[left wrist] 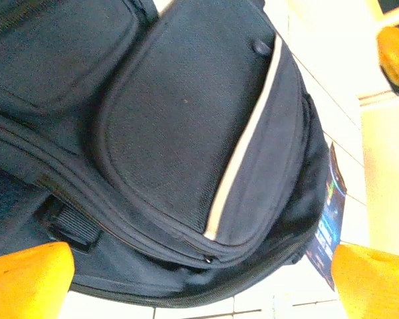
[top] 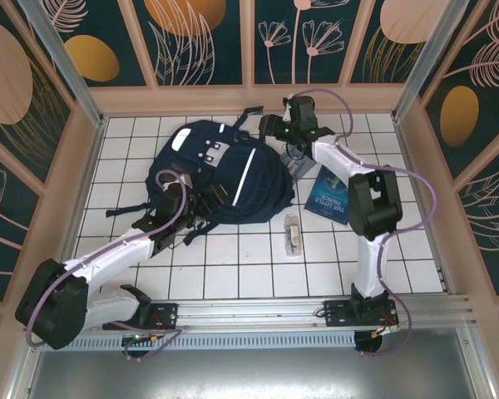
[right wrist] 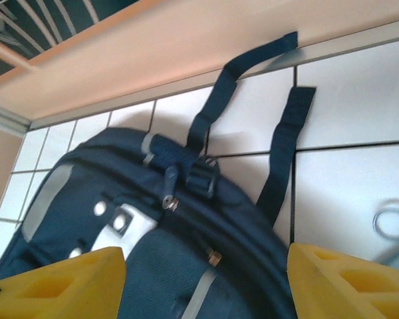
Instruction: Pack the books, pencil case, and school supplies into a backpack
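Table [top: 233,278] of white tiles, navy backpack [top: 270,187], dark floral walls [top: 200,41]

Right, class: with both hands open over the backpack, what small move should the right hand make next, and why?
Probably lower the right hand onto the zipper pull at the top of the backpack and close on it. It looks zipped shut, while the book and the supplies packet lie outside on the tiles.
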Motion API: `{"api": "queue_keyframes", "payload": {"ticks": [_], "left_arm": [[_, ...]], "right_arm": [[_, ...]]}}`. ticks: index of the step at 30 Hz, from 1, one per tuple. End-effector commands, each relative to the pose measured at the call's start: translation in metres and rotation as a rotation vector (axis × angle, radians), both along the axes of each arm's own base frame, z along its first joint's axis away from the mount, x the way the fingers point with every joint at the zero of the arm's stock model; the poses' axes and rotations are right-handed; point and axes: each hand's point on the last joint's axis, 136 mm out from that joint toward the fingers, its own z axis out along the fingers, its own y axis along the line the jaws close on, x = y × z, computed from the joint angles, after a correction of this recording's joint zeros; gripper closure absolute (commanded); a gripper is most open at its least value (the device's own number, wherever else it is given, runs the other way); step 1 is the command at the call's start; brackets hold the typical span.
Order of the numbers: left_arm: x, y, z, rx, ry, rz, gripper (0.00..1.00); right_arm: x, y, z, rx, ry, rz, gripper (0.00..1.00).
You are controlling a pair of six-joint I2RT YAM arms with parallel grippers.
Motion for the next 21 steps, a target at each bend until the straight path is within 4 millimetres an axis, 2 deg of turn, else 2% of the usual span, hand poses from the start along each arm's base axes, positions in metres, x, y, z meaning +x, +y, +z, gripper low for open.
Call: {"api": "queue_keyframes", "payload": {"ticks": [1, 6, 11, 13, 18, 21], "left_arm": [[0.0, 0.025, -0.029, 0.101, 0.074, 0.054, 0.01], [0.006, 0.05, -0.052, 0.089, 0.133, 0.122, 0.01], [0.007, 0.081, -0.049, 0.189, 0.136, 0.193, 0.01], [0.005, 0.091, -0.049, 0.215, 0.145, 0.231, 0.01], [-0.004, 0.104, -0.072, 0.149, 0.206, 0.335, 0.02], [0.006, 0.104, -0.073, 0.084, 0.178, 0.386, 0.07]], "right_arm": [[-0.045, 0.011, 0.002, -0.053, 0.006, 0.012, 0.34], [-0.108, 0.018, -0.02, -0.058, 0.069, 0.02, 0.33], [-0.15, 0.003, -0.034, -0.038, 0.117, -0.035, 0.34], [-0.162, 0.001, -0.038, -0.01, 0.13, -0.046, 0.34], [-0.174, 0.016, -0.042, 0.038, 0.137, -0.031, 0.34], [-0.175, 0.029, -0.042, 0.03, 0.137, -0.007, 0.33]]}}
